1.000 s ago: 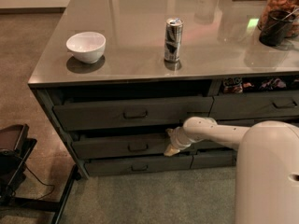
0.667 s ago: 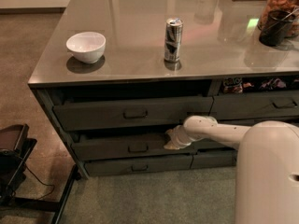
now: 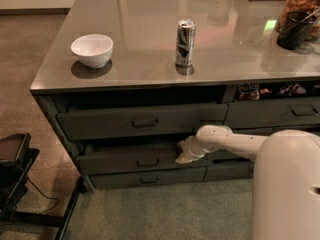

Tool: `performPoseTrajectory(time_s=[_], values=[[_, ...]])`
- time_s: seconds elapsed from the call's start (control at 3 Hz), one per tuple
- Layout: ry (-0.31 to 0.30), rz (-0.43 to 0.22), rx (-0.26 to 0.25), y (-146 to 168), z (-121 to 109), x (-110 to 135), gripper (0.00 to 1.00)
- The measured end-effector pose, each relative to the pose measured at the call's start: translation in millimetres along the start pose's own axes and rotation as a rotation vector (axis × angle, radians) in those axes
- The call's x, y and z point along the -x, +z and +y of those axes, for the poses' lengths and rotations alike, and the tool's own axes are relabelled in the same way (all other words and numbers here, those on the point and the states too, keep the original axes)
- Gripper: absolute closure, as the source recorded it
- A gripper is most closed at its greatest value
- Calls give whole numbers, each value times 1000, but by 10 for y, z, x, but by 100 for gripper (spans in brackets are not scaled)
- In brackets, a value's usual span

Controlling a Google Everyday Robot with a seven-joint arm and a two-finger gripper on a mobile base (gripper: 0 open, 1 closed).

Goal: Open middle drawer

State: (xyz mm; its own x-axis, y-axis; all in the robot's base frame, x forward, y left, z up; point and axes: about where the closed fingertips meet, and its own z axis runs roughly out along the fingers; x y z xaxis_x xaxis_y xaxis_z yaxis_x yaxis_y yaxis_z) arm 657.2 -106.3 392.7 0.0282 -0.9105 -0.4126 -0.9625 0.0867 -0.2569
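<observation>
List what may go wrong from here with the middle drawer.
The end effector sits at the right end of the wide dark grey-brown middle drawer, away from its small dark loop handle: an off-centre pull may skew or jam it, or contact may slip. A jolt might topple the tall silver can above.
</observation>
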Motion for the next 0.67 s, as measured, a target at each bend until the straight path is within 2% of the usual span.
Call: performPoseTrajectory(time_s=[0.33,0.67], values=[[0,0,0,-71,-26,32,100],[0,0,0,-101,-33,46,81]])
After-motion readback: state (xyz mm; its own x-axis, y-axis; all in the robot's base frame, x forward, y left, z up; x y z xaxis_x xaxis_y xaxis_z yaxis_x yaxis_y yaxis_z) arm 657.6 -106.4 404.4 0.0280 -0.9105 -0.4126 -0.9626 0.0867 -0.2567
